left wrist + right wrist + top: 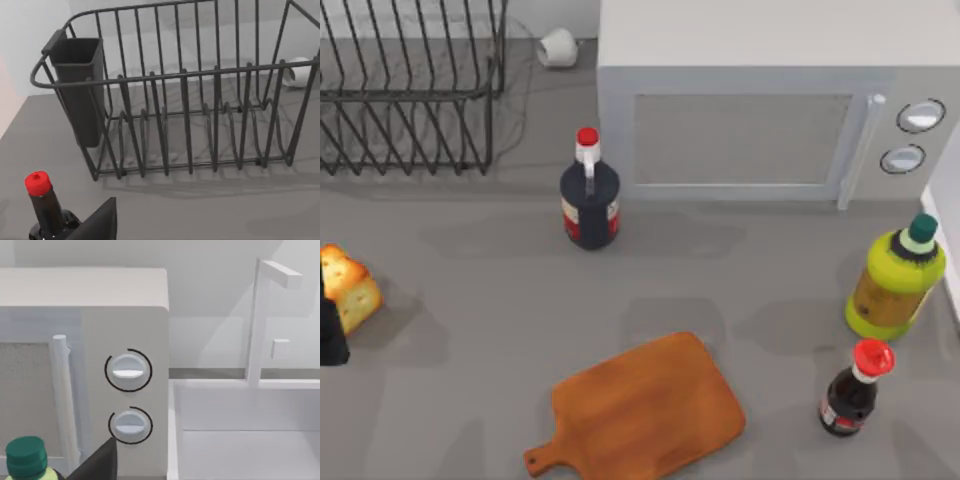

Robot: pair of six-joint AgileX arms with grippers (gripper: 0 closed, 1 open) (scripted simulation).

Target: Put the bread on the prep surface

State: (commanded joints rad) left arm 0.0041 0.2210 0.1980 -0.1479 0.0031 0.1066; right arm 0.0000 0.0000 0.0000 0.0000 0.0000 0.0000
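Left pincer [332, 330] at the table's [470, 270] left edge is near the bread [350, 288]; contact or grip cannot be told. Cutting board [650, 408] lies well apart.

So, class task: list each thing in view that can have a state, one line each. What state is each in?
Bread: at the table's left edge, off the board.
Cutting board: flat, bare.
Microwave: door shut.
Three bottles: upright, capped.
Dish rack: no dishes visible.

Yellow-orange bread [348, 288], red-brown board [650, 410]
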